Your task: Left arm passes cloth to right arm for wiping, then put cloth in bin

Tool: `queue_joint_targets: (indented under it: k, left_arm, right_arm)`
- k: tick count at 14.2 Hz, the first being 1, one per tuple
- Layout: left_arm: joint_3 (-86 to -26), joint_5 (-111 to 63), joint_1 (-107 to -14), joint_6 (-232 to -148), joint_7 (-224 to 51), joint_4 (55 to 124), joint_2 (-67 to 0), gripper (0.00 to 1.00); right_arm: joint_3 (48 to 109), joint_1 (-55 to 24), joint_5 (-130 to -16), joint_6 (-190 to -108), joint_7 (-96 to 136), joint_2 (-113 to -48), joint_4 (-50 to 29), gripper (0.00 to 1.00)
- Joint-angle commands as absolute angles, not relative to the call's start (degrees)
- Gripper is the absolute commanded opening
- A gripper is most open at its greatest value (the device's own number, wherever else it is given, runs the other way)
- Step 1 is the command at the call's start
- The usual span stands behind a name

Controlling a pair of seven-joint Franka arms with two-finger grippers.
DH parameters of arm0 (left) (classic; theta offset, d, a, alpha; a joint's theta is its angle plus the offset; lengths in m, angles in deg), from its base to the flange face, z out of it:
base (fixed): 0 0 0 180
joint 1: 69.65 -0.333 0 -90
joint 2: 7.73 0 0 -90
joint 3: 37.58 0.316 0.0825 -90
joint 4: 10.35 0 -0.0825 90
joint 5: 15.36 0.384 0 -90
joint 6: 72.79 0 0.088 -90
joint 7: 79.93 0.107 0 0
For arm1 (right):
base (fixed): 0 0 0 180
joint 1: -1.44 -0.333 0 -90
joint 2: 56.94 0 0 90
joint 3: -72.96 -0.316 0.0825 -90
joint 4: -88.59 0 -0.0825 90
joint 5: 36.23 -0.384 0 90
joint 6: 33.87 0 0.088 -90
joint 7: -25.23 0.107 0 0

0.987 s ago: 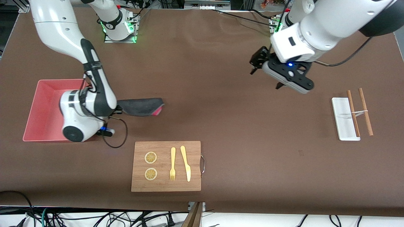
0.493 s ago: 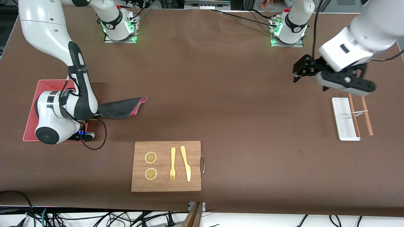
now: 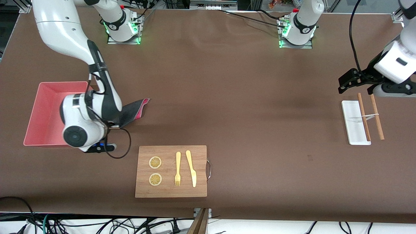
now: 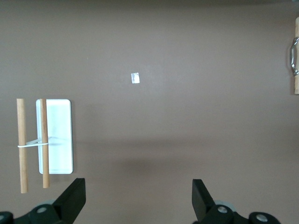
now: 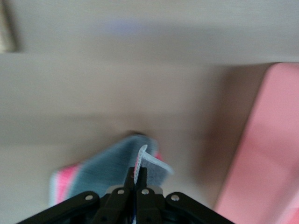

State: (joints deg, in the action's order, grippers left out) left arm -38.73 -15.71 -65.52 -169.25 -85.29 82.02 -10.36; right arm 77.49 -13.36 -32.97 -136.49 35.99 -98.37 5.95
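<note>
Holding the cloth clamped in right gripper, beside the bin.
Left gripper spread wide, empty, over table near white tray.

We see a robotics lab: two bolted arm bases at twelve o'clock, a brown-covered table, loose cables at six o'clock.

Cutting board, white tray, two sticks
</note>
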Motion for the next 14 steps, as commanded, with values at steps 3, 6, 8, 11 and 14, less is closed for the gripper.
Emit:
queue_joint_targets:
  k: [3, 6, 8, 11, 14]
  left_arm:
    - [-38.28, -15.18, -64.29, -169.82, -84.85, 82.64, -10.10, 1.00]
    - [-38.55, -14.83, -64.29, -167.19, -84.94, 82.47, -9.58, 1.00]
    - [-39.51, -14.92, -64.29, -165.87, -84.85, 82.64, -8.70, 1.00]
    - [-40.13, -15.01, -63.94, -164.02, -84.94, 82.55, -8.34, 1.00]
    - [-41.10, -14.92, -64.38, -164.02, -84.94, 82.38, -8.34, 1.00]
  right_arm:
    - [71.74, -14.21, -32.98, -141.08, 51.48, -100.19, 7.20, 0.00]
    - [69.80, -15.26, -38.06, -145.82, 57.90, -100.54, 7.20, 0.00]
    - [67.79, -16.58, -41.06, -149.95, 63.52, -100.71, 7.29, 0.00]
    - [64.53, -18.77, -41.24, -156.19, 73.27, -102.38, 7.29, 0.00]
    - [63.56, -21.32, -41.33, -160.59, 80.75, -103.61, 7.37, 0.00]
